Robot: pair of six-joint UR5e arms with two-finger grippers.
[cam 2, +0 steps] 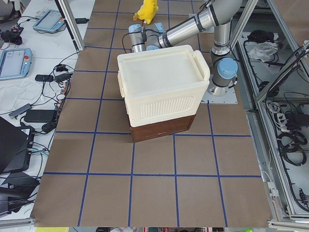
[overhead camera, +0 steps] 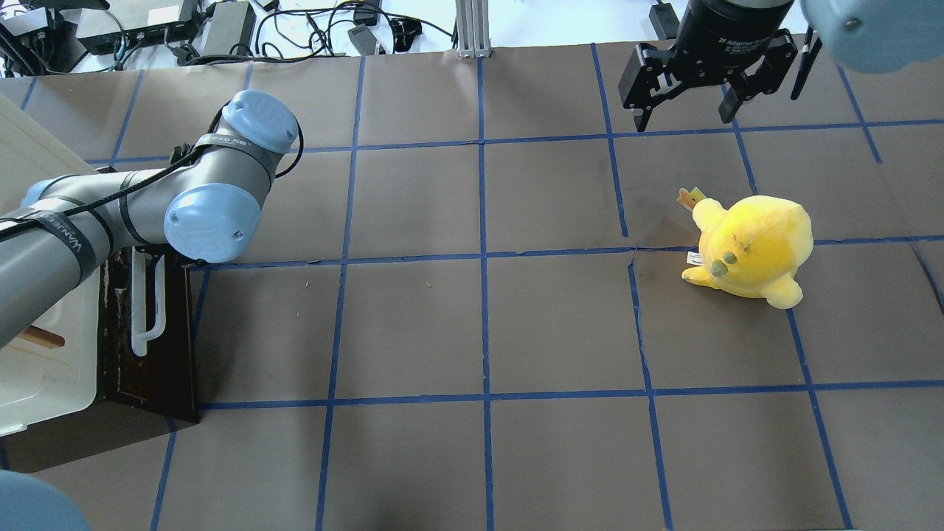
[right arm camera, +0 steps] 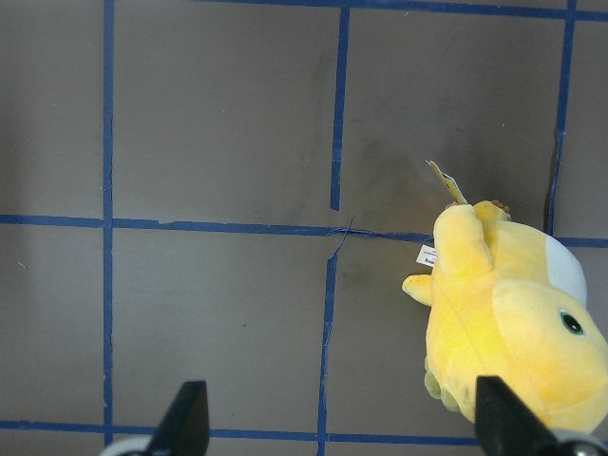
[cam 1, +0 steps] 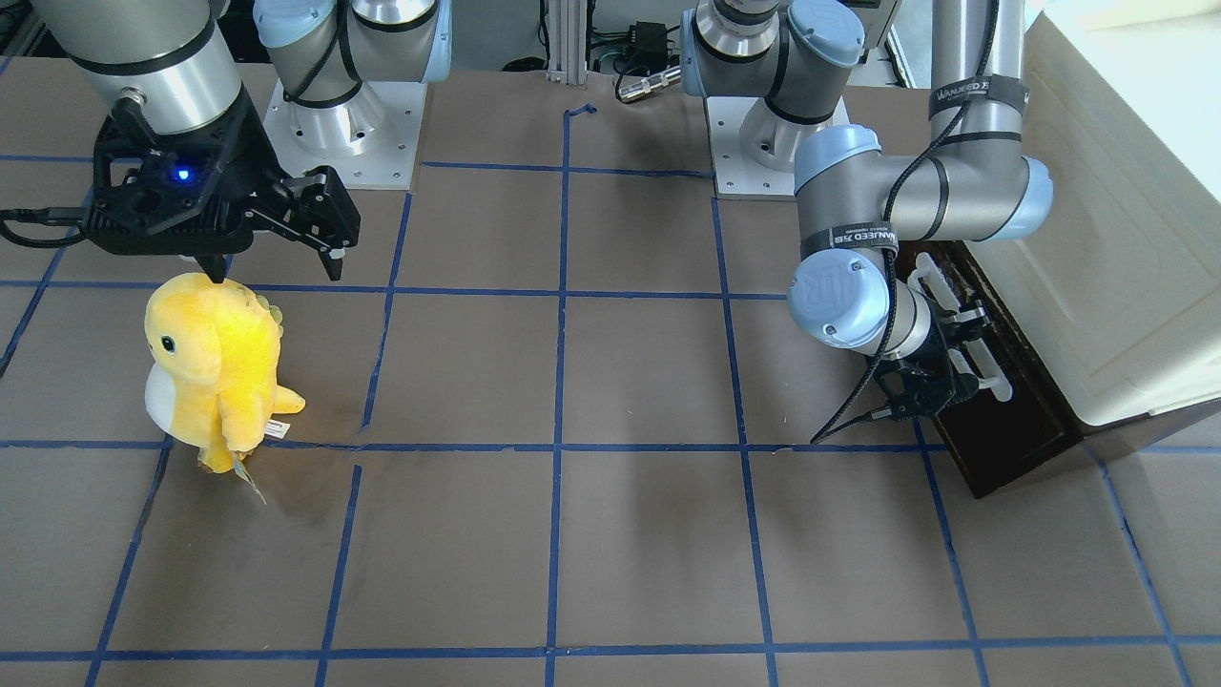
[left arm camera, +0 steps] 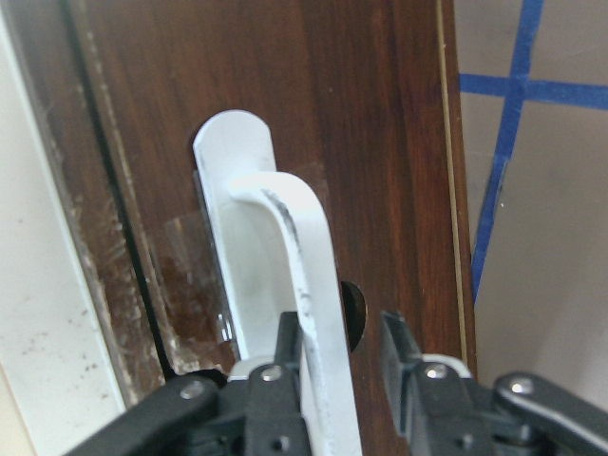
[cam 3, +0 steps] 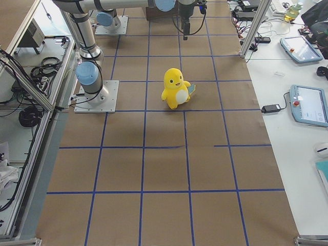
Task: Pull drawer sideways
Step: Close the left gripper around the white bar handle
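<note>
- Straddling the white handle (left arm camera: pixel 304 285), left pincer (left arm camera: pixel 342 366) has fingers either side w/ a gap on one side — not clamped yet, set for a sideways pull.
- Drawer (cam 1: pixel 992 382) sits shut under cabinet (cam 1: pixel 1097 239) on worktop (cam 1: pixel 610 534).
- Right pincer (overhead camera: pixel 686 110) hangs wide open, empty, clear of plush toy (overhead camera: pixel 752 247).

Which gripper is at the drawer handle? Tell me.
The left gripper, its fingers either side of the drawer's white bar handle. The right gripper hangs open over the table by the yellow plush.
</note>
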